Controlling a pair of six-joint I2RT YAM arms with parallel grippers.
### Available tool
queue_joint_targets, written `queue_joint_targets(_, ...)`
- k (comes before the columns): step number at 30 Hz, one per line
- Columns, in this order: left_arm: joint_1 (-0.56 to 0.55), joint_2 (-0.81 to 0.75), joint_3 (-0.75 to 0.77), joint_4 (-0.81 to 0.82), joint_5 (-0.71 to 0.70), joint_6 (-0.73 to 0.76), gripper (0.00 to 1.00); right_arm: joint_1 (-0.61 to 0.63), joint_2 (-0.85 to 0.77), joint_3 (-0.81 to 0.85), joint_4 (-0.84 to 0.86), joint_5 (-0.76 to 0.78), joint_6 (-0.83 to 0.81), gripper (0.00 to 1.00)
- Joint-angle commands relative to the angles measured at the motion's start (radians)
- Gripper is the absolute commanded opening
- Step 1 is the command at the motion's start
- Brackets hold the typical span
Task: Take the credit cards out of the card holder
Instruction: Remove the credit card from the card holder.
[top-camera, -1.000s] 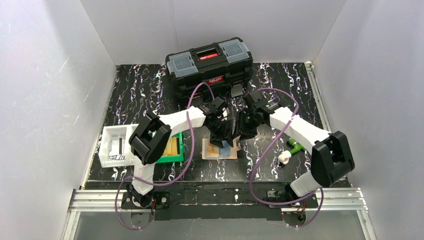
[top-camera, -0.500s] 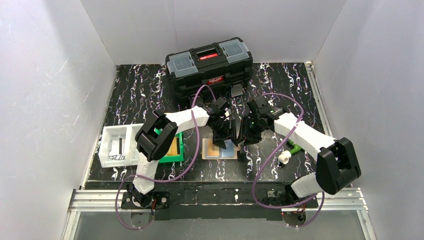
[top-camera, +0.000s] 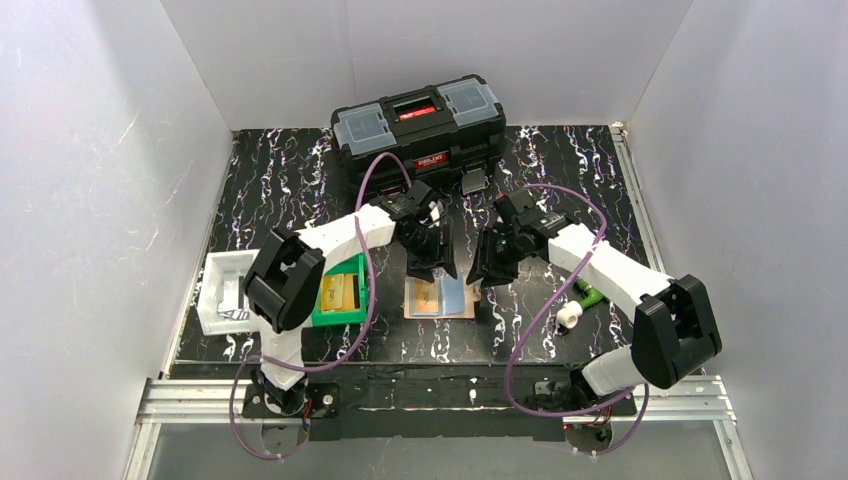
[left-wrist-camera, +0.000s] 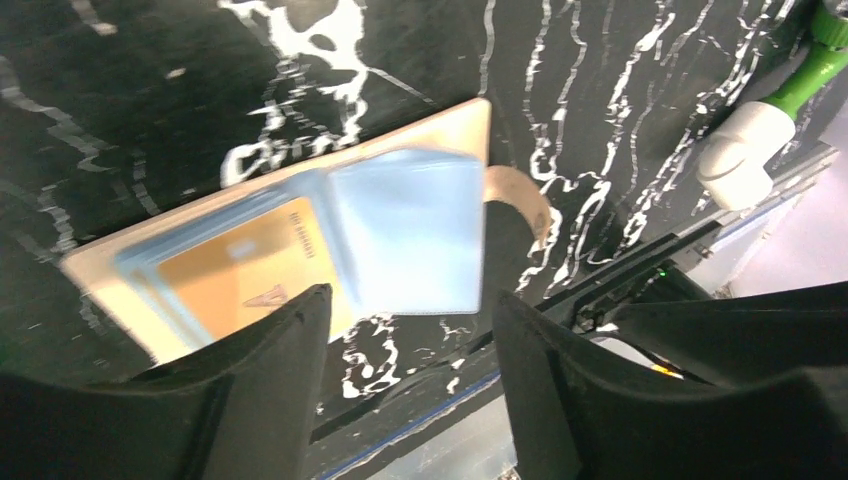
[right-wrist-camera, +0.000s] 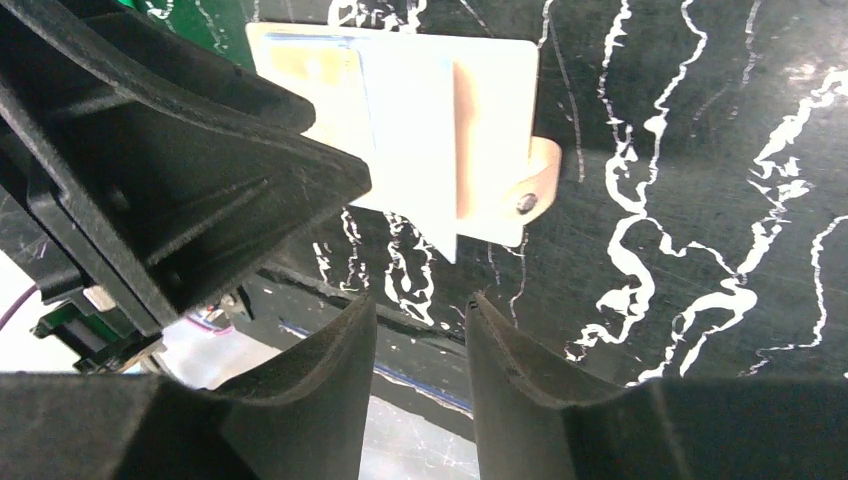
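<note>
Card holder (left-wrist-camera: 435, 130) lies opened flat on the black marbled table (top-camera: 300, 180), low centre of the overhead view, just ahead of both arms. Orange card (left-wrist-camera: 235, 270) sits in its left half, seemingly tucked in. Light blue flap (left-wrist-camera: 408, 240) lies askew over the right half, one corner poking past the holder's near edge; by my reading it is part of the holder, not a card. Closing strap (left-wrist-camera: 520, 195) curls off the right side. What changed: a second ago the left gripper (top-camera: 432, 260) was down over the holder, right above the blue flap. It has since spread its fingers and drawn back toward the upper left, with nothing between them now. So the blue flap looks to have been let go where it lay. Right gripper (right-wrist-camera: 420, 305) hangs just right of the holder, fingers apart and empty, little moved from the earlier frame. Left elbow has swung left, crowding the green bin (top-camera: 340, 318). Further out: white tray (top-camera: 215, 262) at left, black toolbox (top-camera: 418, 125) at top, a green-and-white piece (top-camera: 580, 300) at right.
</note>
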Motion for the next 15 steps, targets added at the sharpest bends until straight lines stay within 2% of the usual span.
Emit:
queue_joint_targets(1,0.057,-0.155,-0.072,-0.101,-0.114,0.060,0.53,0.016,0.047,0.067,0.078,-0.089,0.023,0.46)
queue_joint_targets(4,0.082,-0.182,-0.105,-0.131,-0.149,0.085,0.46,0.027,0.090,0.077,0.111,-0.130,0.034,0.44)
queue_joint_targets(12,0.097,-0.188,-0.179,-0.119,-0.160,0.096,0.11,0.034,0.221,0.116,0.196,-0.208,0.054,0.40)
queue_joint_targets(15,0.097,-0.168,-0.182,-0.106,-0.152,0.095,0.03,0.034,0.260,0.124,0.213,-0.224,0.056,0.37)
